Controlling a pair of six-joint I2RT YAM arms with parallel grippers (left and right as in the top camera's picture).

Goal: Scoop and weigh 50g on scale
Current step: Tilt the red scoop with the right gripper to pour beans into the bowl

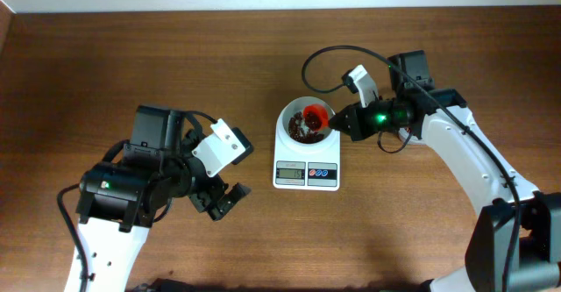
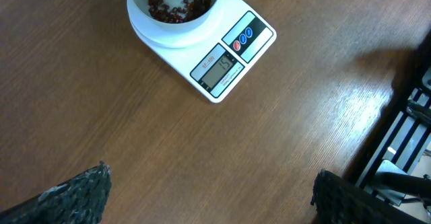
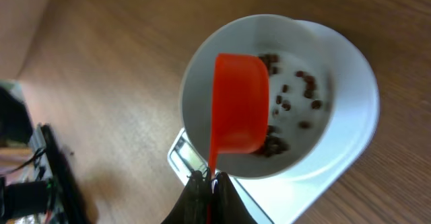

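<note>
Few beans (image 3: 276, 146) in scale (image 1: 306, 174) bowl. Right jaws clamped on scoop (image 3: 239, 103) handle; left jaws wide, idle. Tip gently; watch display (image 2: 217, 68).

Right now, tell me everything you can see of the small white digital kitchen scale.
The small white digital kitchen scale lies flat on the brown wooden table. Its front panel carries a grey display, reading about 15, and red and blue buttons. On top stands a round white bowl with scattered dark red-brown beans. The right tool holds an orange-red plastic scoop over the bowl.
</note>
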